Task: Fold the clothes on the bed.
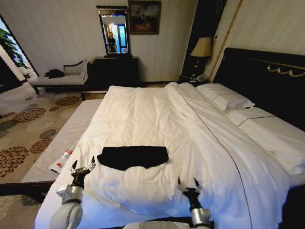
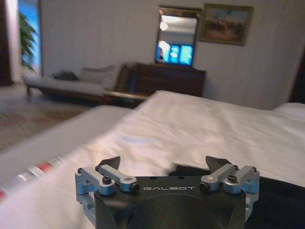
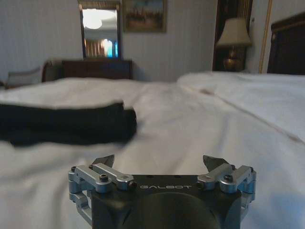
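Observation:
The clothes [image 1: 133, 156] are a black garment lying folded into a flat band on the white duvet near the foot of the bed [image 1: 157, 114]. No lettering shows on it. My left gripper [image 1: 83, 166] hovers open just left of the band's left end, holding nothing. My right gripper [image 1: 188, 183] stands open nearer my side of the bed, to the right of and below the band's right end. In the left wrist view the left gripper [image 2: 164, 162] is open with the clothes [image 2: 281, 191] just beyond. In the right wrist view the right gripper [image 3: 158, 161] is open, the clothes [image 3: 66, 125] lying ahead.
A padded bench [image 1: 62, 138] runs along the bed's left side with a red-and-white tube [image 1: 62, 159] on it. Pillows [image 1: 226, 98] and a dark headboard [image 1: 267, 76] lie to the right. A chaise longue [image 1: 59, 78], dresser [image 1: 116, 70] and lamp [image 1: 201, 47] stand by the far wall.

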